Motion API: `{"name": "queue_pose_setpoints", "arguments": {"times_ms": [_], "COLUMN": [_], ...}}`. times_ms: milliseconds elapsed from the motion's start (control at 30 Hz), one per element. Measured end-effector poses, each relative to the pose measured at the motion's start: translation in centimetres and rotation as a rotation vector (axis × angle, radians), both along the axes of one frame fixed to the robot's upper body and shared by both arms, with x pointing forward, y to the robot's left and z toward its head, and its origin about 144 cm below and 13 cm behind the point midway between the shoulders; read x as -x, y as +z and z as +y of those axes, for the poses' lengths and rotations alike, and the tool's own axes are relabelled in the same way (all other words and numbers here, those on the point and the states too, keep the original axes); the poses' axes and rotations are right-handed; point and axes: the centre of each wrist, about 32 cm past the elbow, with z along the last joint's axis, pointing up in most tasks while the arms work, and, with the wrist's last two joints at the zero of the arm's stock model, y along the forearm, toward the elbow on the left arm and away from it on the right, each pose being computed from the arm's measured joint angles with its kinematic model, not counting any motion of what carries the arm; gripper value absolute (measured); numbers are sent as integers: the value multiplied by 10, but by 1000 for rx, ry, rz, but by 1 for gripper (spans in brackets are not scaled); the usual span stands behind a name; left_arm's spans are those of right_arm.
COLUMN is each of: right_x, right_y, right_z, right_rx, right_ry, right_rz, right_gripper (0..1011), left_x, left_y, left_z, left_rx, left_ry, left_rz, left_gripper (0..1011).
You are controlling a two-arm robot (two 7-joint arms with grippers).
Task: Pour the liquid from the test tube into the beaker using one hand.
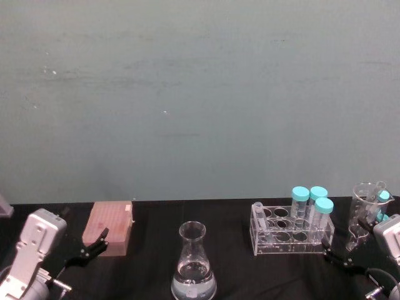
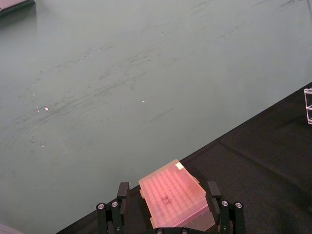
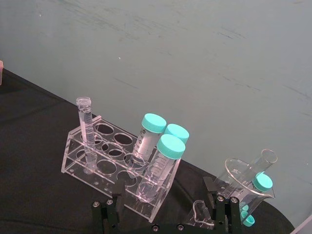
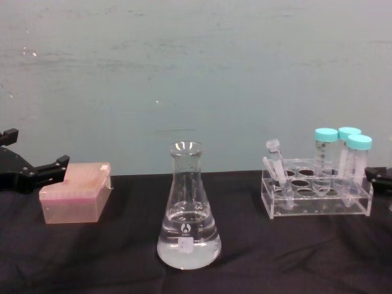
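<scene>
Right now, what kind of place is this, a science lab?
Most likely a science lab bench. There's a glass conical flask, a clear rack holding teal-capped tubes, and a pink box, all on a black table.

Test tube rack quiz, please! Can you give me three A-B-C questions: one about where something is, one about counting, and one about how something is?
1. Where in the rack does the small uncapped test tube stand?
A left end; B right end; C middle.
2. How many teal-capped tubes stand in the rack?
A one; B three; C five.
3. The left gripper is:
A open; B shut on the test tube; C shut on a teal cap.

Answers:
1 A, the test tube leans in the rack's leftmost holes.
2 B, three teal caps cluster at the rack's right end.
3 A, its fingers stand apart, gripping nothing.
</scene>
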Motion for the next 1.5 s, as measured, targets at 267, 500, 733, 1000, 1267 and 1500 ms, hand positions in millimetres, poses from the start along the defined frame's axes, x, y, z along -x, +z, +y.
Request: {"name": "queue_pose_setpoints", "arguments": {"times_ms": [267, 500, 733, 1000, 1267, 1500], "right_x": [0, 0, 0, 0, -10, -23], "right_y": [0, 0, 0, 0, 10, 21], "right_z": [0, 0, 0, 0, -4, -3], "right_rx": [0, 0, 0, 0, -11, -31], "right_ry": [0, 0, 0, 0, 26, 87], "right_rz": [0, 0, 0, 0, -18, -41], "right_gripper": [1000, 1000, 1000, 1000, 1000, 1000], "left_x": [0, 0, 0, 0, 0, 0], "left_y": [0, 0, 0, 0, 0, 0], "left_z": [0, 0, 0, 0, 0, 0], "left_rx": [0, 0, 0, 0, 0, 0], "left_ry": [0, 0, 0, 0, 0, 0], "left_rz": [0, 0, 0, 0, 0, 0], "left_gripper": [1000, 1000, 1000, 1000, 1000, 1000]}}
